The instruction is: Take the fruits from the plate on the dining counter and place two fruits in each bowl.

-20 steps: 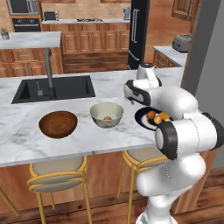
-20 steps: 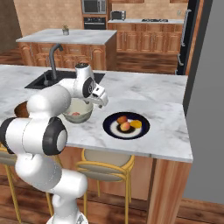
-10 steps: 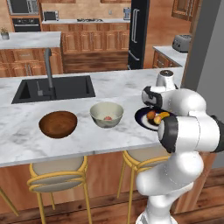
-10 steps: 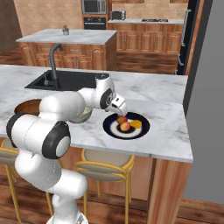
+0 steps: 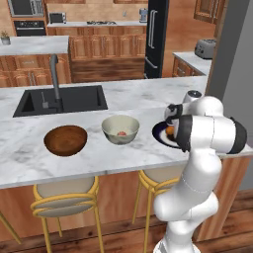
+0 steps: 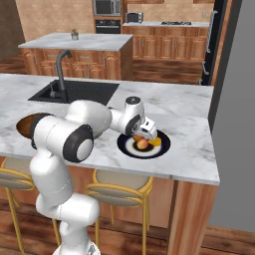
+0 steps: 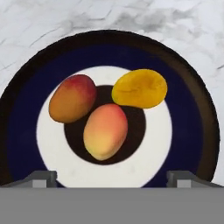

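The dark plate (image 7: 26, 87) lies on the marbled dining counter (image 6: 194, 149) and holds three fruits. They are a reddish-orange one (image 7: 72, 98), a peach-coloured one (image 7: 105, 131) and a yellow one (image 7: 139, 88). My gripper (image 7: 112, 177) hovers open just above the plate (image 6: 128, 148), its fingertips (image 7: 41, 178) wide apart and nothing between them. A small red fruit (image 5: 121, 133) sits in the cream bowl (image 5: 120, 128). Left of that bowl stands the brown wood bowl (image 5: 65, 140). In the left base view my arm covers most of the plate (image 5: 159, 134).
A black sink (image 5: 62, 100) with a tall faucet (image 5: 55, 74) is set in the counter behind the bowls. Yellow-framed stools (image 5: 66, 197) stand under the front edge. A grey wall (image 6: 239, 99) rises at the right end.
My arm has swung right from over the cream bowl to over the plate. The gripper has stayed open and empty.
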{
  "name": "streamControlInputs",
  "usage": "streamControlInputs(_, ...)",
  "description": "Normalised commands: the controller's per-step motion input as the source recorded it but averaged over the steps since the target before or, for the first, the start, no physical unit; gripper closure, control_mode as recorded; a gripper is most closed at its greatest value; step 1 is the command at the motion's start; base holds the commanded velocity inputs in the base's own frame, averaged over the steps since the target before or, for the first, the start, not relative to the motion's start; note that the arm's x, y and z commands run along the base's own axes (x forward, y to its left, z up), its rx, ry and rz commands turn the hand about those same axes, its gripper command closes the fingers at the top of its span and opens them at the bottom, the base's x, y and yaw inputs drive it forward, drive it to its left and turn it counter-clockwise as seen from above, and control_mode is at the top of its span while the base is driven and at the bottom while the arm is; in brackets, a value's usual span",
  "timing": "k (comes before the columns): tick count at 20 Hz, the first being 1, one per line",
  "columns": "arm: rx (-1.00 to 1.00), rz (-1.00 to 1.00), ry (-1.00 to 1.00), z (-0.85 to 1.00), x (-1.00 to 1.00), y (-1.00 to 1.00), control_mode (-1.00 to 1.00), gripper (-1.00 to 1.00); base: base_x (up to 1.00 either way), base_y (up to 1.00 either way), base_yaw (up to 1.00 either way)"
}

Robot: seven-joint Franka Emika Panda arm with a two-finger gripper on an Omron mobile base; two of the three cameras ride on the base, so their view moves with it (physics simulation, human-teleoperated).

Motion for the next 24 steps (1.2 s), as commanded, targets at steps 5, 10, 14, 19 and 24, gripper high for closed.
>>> streamControlInputs(5, 0.00, 0.03, 0.01, -0.45, 0.29, 0.00, -1.00, -1.00, 0.00, 0.00, 0.00)
streamControlInputs(10, 0.00, 0.01, 0.01, -0.49, 0.09, 0.00, -1.00, -1.00, 0.00, 0.00, 0.00)
streamControlInputs(14, 0.00, 0.00, 0.00, -0.38, 0.03, 0.00, -1.00, -1.00, 0.00, 0.00, 0.00)
streamControlInputs(19, 0.00, 0.00, 0.00, -0.17, 0.24, 0.00, -1.00, -1.00, 0.00, 0.00, 0.00)
streamControlInputs(24, 0.00, 0.00, 0.00, -0.01, 0.17, 0.00, -1.00, 1.00, 0.00, 0.00, 0.00)
